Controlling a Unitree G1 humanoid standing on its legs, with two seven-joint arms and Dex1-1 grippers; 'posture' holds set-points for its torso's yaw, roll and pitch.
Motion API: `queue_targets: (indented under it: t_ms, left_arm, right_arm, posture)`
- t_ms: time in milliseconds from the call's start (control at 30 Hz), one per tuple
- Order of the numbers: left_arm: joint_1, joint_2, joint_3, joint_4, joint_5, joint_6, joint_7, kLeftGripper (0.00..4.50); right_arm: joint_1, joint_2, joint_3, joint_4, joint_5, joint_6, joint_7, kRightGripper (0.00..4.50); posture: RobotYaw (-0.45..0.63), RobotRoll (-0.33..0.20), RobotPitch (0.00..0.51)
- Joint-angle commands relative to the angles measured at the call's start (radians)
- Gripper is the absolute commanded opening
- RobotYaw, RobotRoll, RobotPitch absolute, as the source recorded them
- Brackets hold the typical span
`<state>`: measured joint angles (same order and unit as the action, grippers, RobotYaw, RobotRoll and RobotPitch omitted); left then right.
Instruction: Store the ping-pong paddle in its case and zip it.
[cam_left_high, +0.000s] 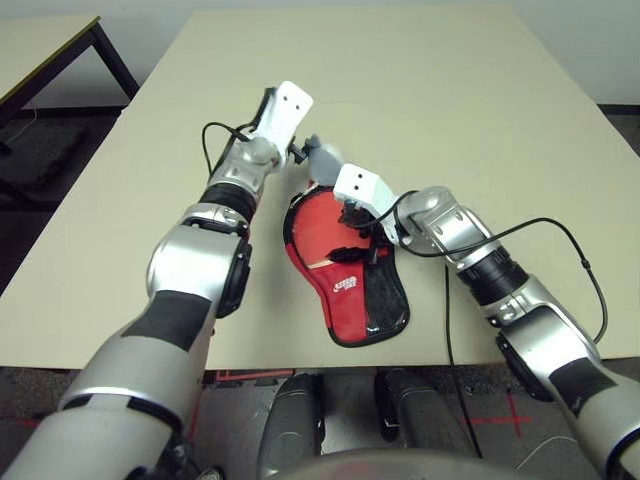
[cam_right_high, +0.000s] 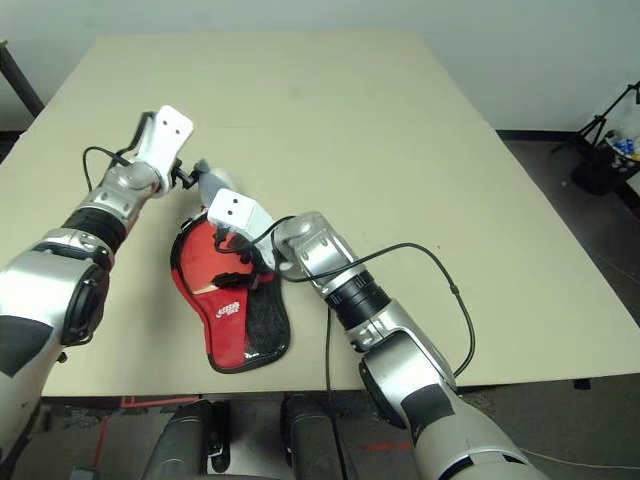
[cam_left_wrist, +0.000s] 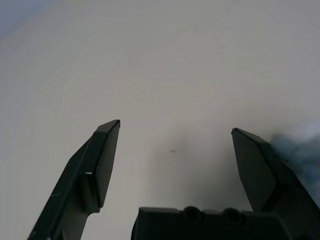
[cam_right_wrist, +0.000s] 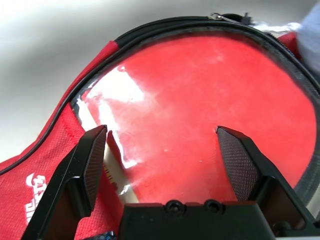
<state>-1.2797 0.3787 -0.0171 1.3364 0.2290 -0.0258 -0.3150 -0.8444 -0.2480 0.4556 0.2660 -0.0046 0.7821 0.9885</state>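
My paddle (cam_right_wrist: 200, 105) looks tucked inside its case (cam_right_wrist: 42, 135), flat on the table. Both my left gripper (cam_left_wrist: 176, 125) and right gripper (cam_right_wrist: 161, 128) are spread wide, probably so they can grab the zipper (cam_right_wrist: 216, 16).

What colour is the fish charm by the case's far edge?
Grey, best seen in the left eye view.

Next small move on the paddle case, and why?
Probably bring the left gripper to the grey plush charm and close on it: its fingers stand open just beside the charm, and the paddle already lies inside the case. The right gripper is open over the case.
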Motion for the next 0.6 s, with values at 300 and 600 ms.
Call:
queue_targets:
  t_ms: [300,600]
  left_arm:
    - [0.037,0.017,0.019,-0.200,-0.140,0.096,-0.461,4.46]
    - [0.309,0.032,-0.108,-0.652,-0.217,0.312,-0.816,4.46]
  right_arm:
    - [-0.066,-0.027,-0.094,0.073,0.031,0.040,-0.051,4.50]
    - [-0.317,-0.095,-0.202,0.374,-0.029,0.001,-0.225,4.50]
  posture:
    - [-0.06,0.000,0.105]
    - [-0.06,0.000,0.101]
